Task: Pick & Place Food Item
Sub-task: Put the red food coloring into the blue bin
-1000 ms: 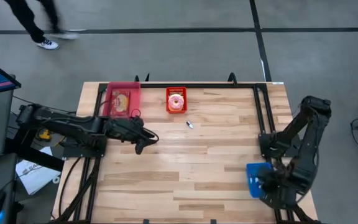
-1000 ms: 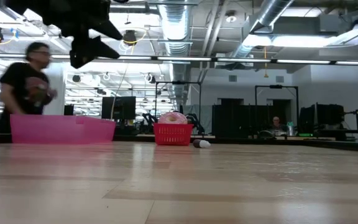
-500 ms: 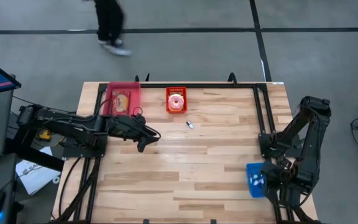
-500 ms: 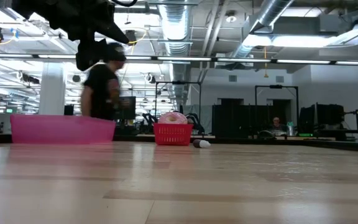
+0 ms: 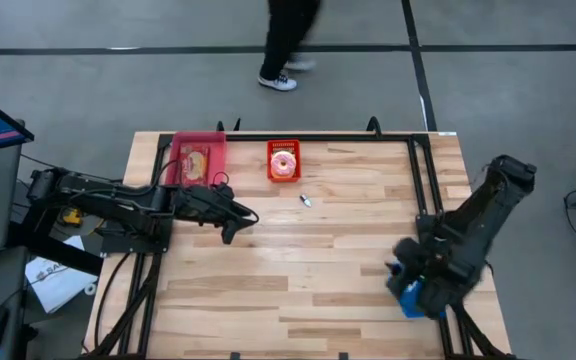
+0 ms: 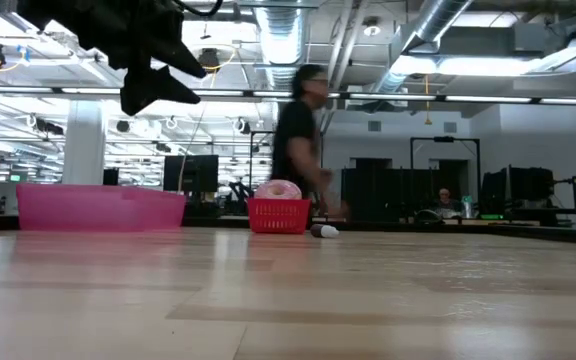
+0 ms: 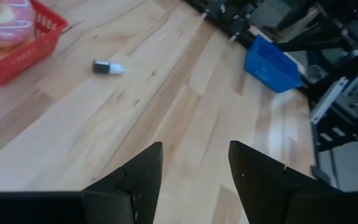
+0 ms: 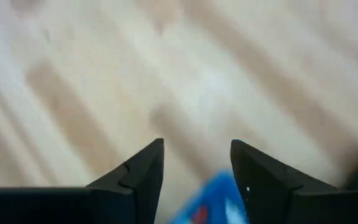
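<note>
Now the right claw has swung inward — fingers parted.

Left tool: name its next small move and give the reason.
Probably keep the left tool where it is, clear of the red basket holding the pink donut. Its fingers stand apart and empty above bare wood, short of the basket, and it can wait there while the right arm moves.
</note>
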Robot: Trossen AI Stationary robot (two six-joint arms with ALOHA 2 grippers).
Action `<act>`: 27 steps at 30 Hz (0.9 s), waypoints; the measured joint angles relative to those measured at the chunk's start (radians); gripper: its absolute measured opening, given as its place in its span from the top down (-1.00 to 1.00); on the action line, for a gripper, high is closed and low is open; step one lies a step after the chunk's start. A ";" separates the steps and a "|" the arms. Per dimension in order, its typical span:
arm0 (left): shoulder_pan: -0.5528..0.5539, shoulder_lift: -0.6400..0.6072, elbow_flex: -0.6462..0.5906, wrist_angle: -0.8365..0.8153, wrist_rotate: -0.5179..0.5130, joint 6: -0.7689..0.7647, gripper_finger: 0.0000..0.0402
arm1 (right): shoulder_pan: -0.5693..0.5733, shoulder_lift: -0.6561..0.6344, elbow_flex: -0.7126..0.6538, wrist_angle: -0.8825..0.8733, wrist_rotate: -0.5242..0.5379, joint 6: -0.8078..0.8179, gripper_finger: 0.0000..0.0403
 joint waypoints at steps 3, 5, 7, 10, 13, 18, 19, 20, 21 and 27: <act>0.000 0.000 0.000 -0.014 -0.023 0.003 0.09 | -0.186 0.000 -0.016 0.070 0.083 -0.087 0.14; 0.000 0.000 0.000 -0.010 -0.032 0.003 0.09 | -0.326 0.000 -0.047 0.211 0.092 -0.200 0.15; 0.000 0.000 0.000 -0.006 -0.032 0.003 0.09 | -0.453 0.000 -0.094 0.455 0.076 -0.424 0.16; 0.000 0.000 0.000 -0.007 -0.032 0.003 0.09 | -0.632 0.011 -0.179 0.876 -0.019 -0.736 0.19; 0.000 0.000 0.000 -0.004 -0.032 0.003 0.09 | -0.793 0.051 -0.222 1.017 -0.119 -0.811 0.25; -0.002 -0.006 0.000 0.003 -0.047 0.030 0.09 | -0.966 0.157 -0.220 1.125 -0.249 -0.939 0.36; -0.002 -0.006 0.000 0.003 -0.053 0.034 0.09 | -0.987 0.185 -0.220 1.170 -0.279 -0.962 0.37; -0.002 -0.006 0.000 0.004 -0.058 0.040 0.09 | -1.005 0.213 -0.218 1.212 -0.305 -0.976 0.37; -0.002 -0.006 0.000 0.006 -0.060 0.046 0.09 | -1.019 0.246 -0.208 1.242 -0.321 -0.983 0.36; -0.002 -0.005 0.000 0.011 -0.060 0.049 0.09 | -1.051 0.424 -0.071 1.236 -0.330 -1.014 0.18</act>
